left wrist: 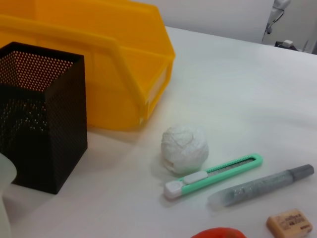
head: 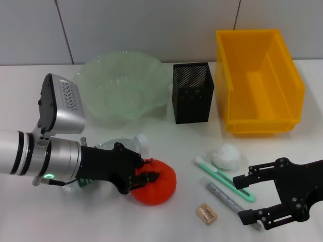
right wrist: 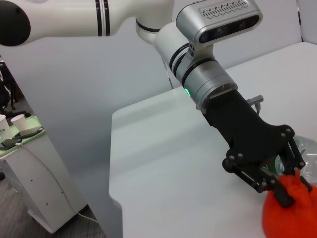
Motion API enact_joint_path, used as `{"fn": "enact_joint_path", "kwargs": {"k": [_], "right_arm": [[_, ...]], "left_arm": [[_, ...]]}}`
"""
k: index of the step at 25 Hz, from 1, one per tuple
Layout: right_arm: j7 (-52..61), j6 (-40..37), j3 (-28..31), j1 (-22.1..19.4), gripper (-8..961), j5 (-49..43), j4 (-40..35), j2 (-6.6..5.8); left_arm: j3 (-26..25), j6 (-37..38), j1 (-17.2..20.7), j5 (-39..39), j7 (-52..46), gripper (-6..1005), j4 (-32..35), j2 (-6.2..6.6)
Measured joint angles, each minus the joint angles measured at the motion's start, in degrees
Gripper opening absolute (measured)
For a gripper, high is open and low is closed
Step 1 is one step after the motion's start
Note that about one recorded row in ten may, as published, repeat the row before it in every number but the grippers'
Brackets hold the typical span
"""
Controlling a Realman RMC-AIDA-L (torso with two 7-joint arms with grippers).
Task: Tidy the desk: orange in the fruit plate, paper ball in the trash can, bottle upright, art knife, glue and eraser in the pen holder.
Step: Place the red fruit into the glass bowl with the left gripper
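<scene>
The left claw (head: 146, 177) is clenched on the orange (head: 157, 185), which sits on the desk (head: 171, 217) beside the fallen bottle (head: 126, 144). The right claw (head: 247, 199) hangs released over the glue (head: 227, 198).

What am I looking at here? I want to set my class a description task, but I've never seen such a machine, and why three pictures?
It is a two-armed robot tidying a white desk. One camera sits on its head; one sits on each wrist. The left hand grips the orange, with a fallen bottle behind it. The right hand hovers open near the art knife and glue. Also lying there: an eraser and paper ball. Behind stand the fruit plate, pen holder and trash can.
</scene>
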Motion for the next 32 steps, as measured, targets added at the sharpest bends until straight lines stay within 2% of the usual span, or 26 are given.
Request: {"fn": "enact_joint_path", "kwargs": {"k": [4,6,11,15,18,23,27,32], "right_arm": [[0.0,0.0,0.0,0.0,727,0.0,0.0,0.04],[0.0,0.0,0.0,-0.1,727,0.1,0.0,0.04],[0.0,0.0,0.0,-0.1,725,0.2,0.0,0.04],[0.0,0.0,-0.3,0.0,724,0.4,0.1,0.07],[0.0,0.0,-0.6,0.0,723,1.2,0.1,0.11],[-0.1,-0.2,-0.7,0.4,722,1.6,0.1,0.13],[-0.1,-1.0,-0.7,0.8,721,1.7,0.1,0.13],[-0.1,-1.1,-0.7,1.3,720,1.8,0.2,0.13]], "left_arm": [[-0.6,2.1,0.5,-1.0,0.0,217,0.5,0.21],[-2.0,5.1,0.8,-1.9,0.0,202,1.5,0.35],[-12.6,15.8,0.6,-2.6,-1.8,172,6.8,0.68],[-19.6,16.1,-0.7,-2.7,-5.5,155,11.1,0.73],[-22.6,11.7,-2.9,-2.5,-7.4,142,11.0,0.74],[-22.7,-3.2,-7.3,-2.2,-8.4,112,7.0,0.37],[-22.7,-16.1,-12.0,-2.2,-8.6,84,1.3,0.27],[-22.3,-21.9,-13.9,-1.9,-8.4,63,-1.4,0.25]]}}
